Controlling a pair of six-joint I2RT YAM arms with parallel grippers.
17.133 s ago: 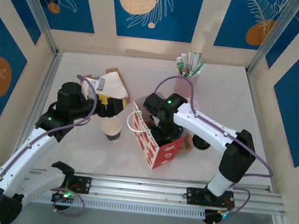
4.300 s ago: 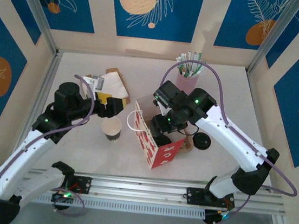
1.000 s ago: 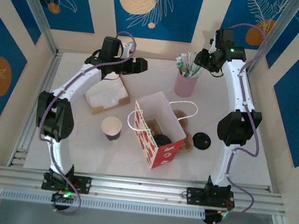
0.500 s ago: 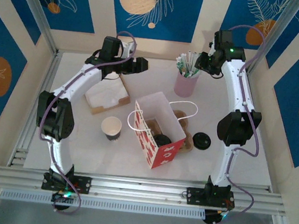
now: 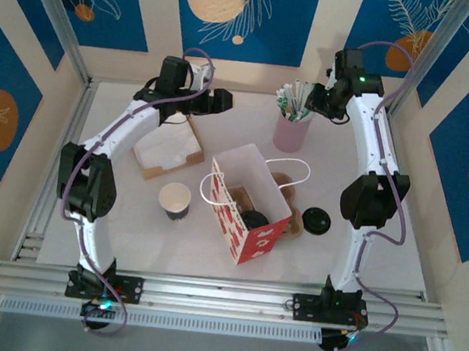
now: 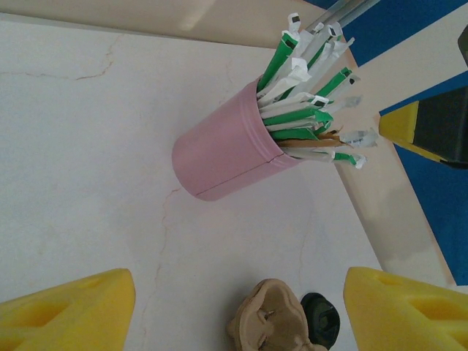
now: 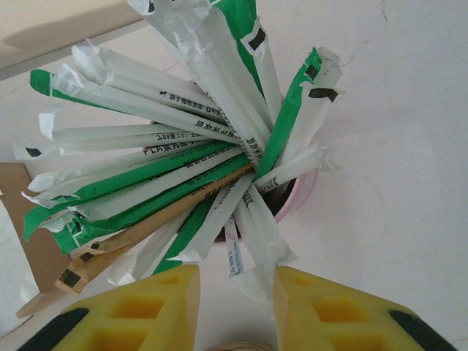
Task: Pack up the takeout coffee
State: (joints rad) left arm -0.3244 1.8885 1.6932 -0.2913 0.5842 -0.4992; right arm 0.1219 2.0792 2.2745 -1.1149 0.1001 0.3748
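While wrapped straws (image 7: 219, 168) fan upward from the pink cup (image 5: 292, 133), the right gripper (image 7: 235, 276) hangs just above, jaws parted, empty.

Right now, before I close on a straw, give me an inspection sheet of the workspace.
Surface: white table, bare parts look clean.
Job's things: red bag open; paper cup upright, no lid; black lid; brown carrier; pink cup of straws; napkin stack.
Clutter: nothing seen.
End effectors: left end effector open, empty; right end effector at the straw tips, jaws narrowly apart, nothing clamped.
Cables: purple cables along both arms.
Surroundings: blue patterned walls; aluminium rail.
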